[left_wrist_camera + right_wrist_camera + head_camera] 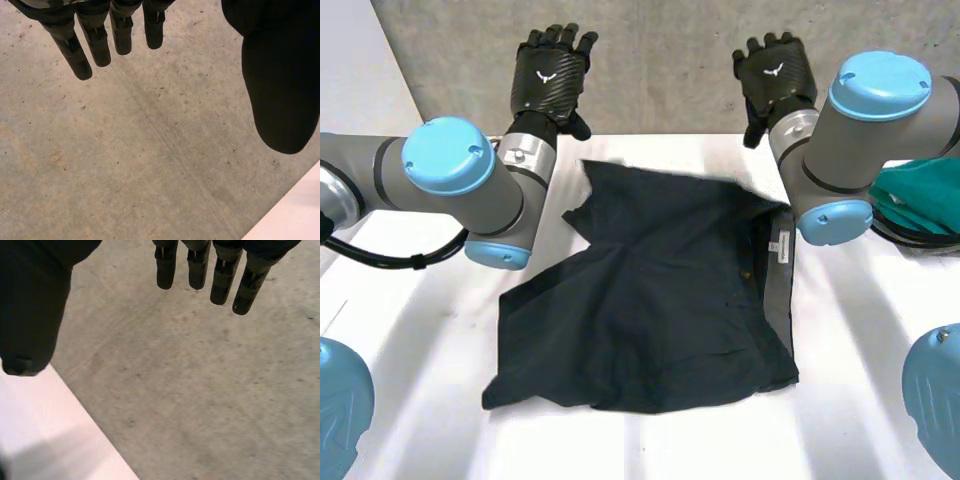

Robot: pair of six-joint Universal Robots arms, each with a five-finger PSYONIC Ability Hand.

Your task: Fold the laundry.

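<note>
A dark navy garment (660, 300), shorts by the look of it, lies crumpled flat on the white table (410, 300), with its waistband and a white label toward the right side. My left hand (550, 78) is raised beyond the table's far edge at the garment's far left, fingers straight and spread, holding nothing. My right hand (775, 72) is raised at the far right, likewise open and empty. In the left wrist view my straight fingers (95, 40) and thumb (280, 85) hang over grey concrete floor. The right wrist view shows fingers (220, 270) and thumb (30, 305) the same way.
A green cloth (920, 195) lies piled at the table's right edge behind my right arm. Grey concrete floor (150, 150) lies past the table's far edge; a corner of the white table (45, 435) sits under my right thumb.
</note>
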